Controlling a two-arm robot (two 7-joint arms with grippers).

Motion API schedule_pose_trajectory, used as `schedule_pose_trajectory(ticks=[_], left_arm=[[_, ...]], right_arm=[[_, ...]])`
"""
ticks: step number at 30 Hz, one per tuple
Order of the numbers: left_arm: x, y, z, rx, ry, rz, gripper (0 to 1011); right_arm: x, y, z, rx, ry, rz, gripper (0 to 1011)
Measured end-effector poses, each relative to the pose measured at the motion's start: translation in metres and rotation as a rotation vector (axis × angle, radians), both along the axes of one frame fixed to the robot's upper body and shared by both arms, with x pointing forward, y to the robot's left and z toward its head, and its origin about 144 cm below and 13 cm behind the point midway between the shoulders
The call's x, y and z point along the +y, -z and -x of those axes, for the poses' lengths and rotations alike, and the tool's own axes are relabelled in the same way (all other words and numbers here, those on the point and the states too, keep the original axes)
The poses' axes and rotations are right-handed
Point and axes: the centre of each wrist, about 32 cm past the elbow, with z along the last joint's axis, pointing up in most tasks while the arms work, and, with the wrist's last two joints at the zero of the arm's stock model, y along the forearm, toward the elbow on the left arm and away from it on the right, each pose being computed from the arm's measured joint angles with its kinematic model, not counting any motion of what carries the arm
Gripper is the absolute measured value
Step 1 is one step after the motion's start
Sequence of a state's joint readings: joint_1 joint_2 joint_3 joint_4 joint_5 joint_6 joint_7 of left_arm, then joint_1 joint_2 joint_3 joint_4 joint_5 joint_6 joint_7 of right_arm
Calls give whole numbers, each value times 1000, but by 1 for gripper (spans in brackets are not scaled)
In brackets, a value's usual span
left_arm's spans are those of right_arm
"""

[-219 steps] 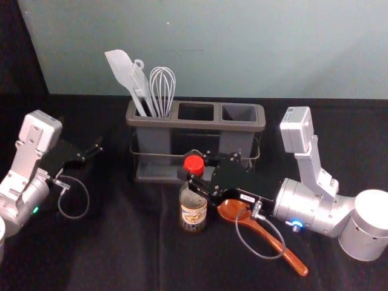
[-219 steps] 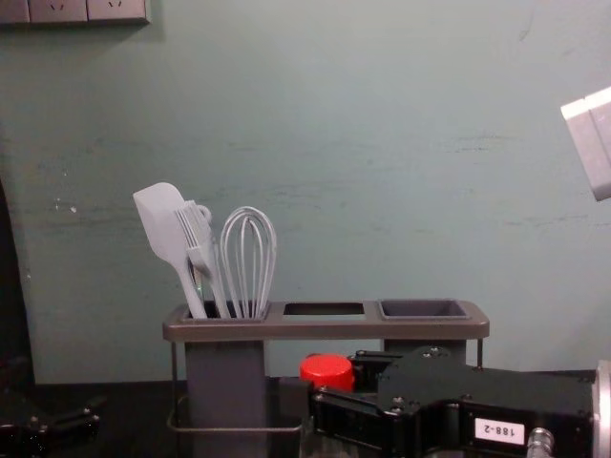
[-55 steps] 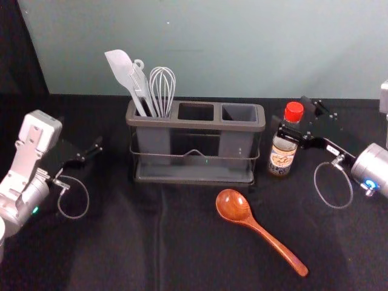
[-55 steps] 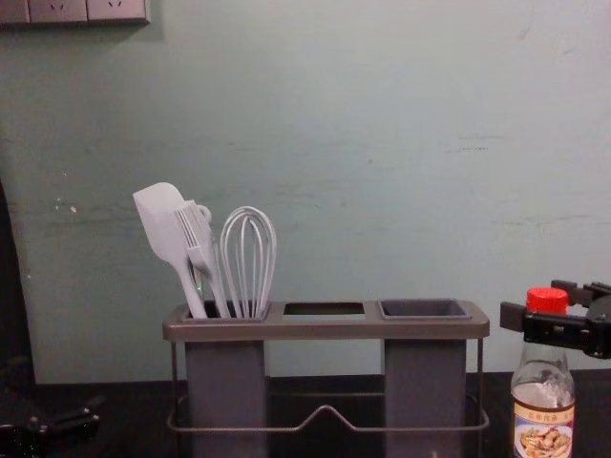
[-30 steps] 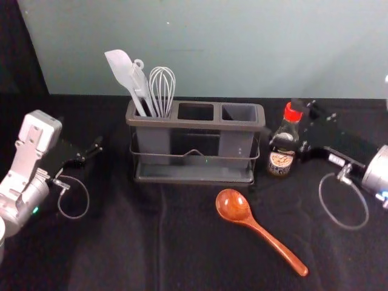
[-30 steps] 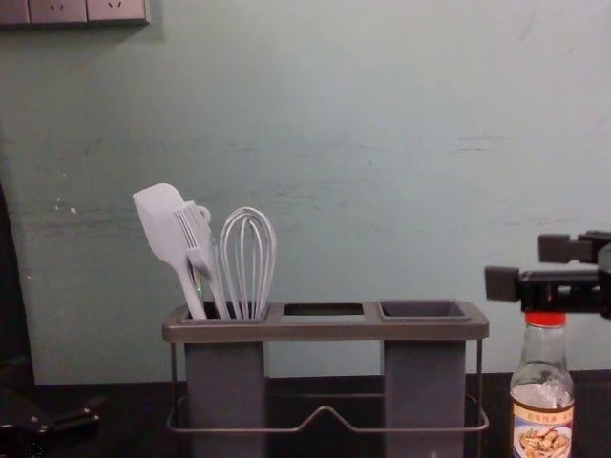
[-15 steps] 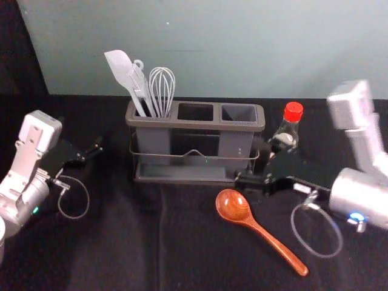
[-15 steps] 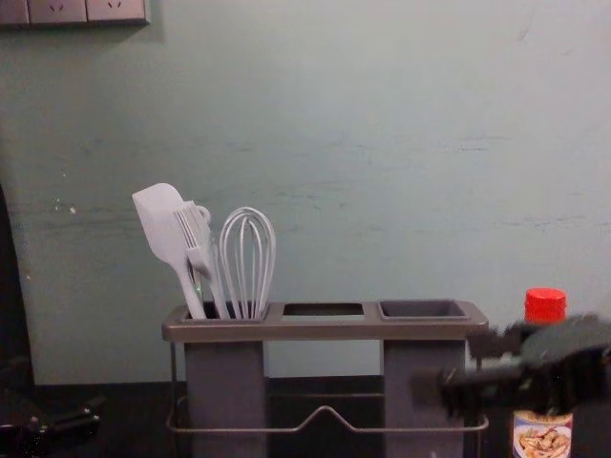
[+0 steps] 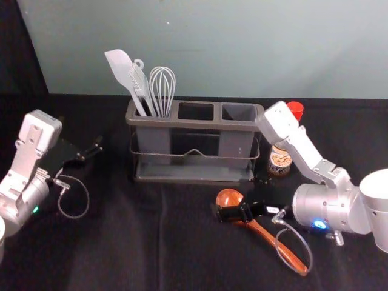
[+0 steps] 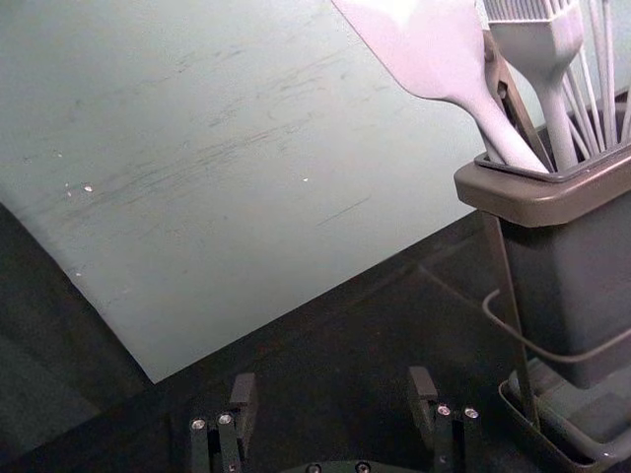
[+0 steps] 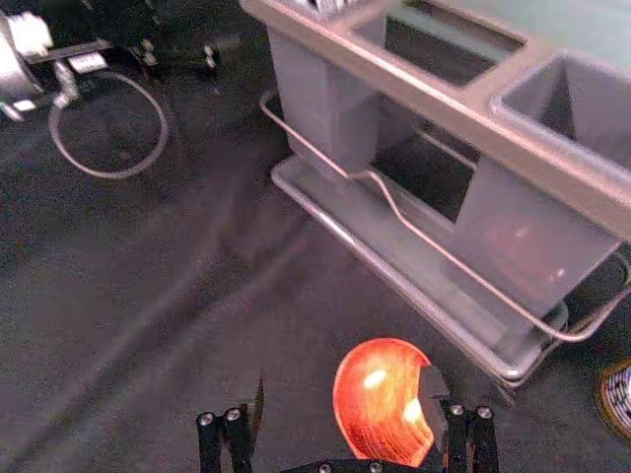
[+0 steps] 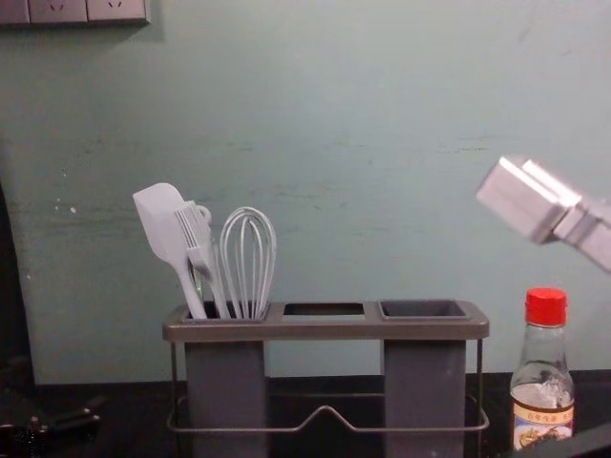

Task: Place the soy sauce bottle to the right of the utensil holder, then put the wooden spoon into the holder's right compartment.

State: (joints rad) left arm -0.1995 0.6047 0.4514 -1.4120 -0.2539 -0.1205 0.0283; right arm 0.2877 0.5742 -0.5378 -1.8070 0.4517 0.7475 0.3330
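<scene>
Wooden spoon [image 9: 264,232] lies aslant before your holder [image 9: 194,123], handle toward the desk's near right corner; your right gripper [image 9: 222,215] is open at its bowl, your left gripper [image 9: 97,148] parked open at left.

No text readable; bottle label [image 12: 542,416] print too small.

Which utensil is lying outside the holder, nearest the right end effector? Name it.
The wooden spoon, lying on the black cloth; the spatula, basting brush and whisk stand in the left compartment.
</scene>
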Motion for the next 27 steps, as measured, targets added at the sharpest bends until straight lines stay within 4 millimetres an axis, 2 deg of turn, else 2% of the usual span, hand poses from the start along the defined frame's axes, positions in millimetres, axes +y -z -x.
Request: schedule_pose_trajectory(ticks=[27], left_arm=[[0, 0, 0, 0, 0, 0, 1005]], right_arm=[[0, 23, -20, 24, -1, 114, 1004]])
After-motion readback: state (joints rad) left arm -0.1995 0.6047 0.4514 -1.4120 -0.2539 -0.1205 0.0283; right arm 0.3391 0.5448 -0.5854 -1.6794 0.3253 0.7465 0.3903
